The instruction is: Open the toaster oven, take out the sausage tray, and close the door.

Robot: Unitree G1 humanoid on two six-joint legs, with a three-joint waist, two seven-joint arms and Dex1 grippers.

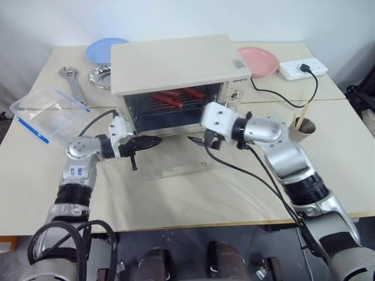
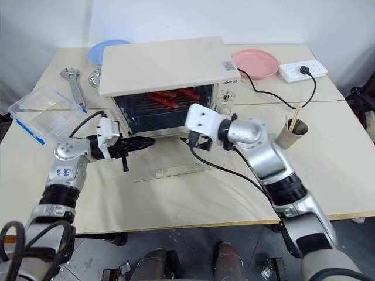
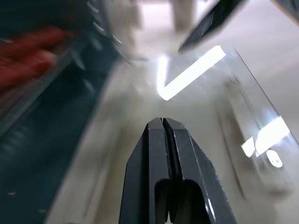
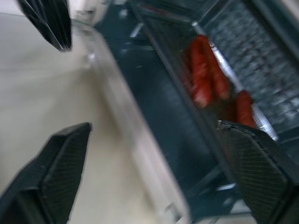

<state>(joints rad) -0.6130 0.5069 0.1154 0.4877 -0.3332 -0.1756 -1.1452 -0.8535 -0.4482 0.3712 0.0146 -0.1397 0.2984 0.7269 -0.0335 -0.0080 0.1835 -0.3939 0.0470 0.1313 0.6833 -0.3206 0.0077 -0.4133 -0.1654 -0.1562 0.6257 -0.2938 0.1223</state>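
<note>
Resting inside toaster oven (image 1: 176,64): sausage tray (image 1: 176,98) bearing red sausages (image 4: 205,77)

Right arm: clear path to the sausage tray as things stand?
Probably yes. The door lies folded down flat, the right gripper is open just before the oven's mouth, and nothing sits between it and the sausage tray. The left gripper stays off to one side.

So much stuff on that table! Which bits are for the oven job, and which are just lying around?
For the job:
- toaster oven
- its glass door, folded down open
- sausage tray inside

Just lying about:
- wrench
- blue plate
- pink plate
- clear plastic box
- power strip
</note>
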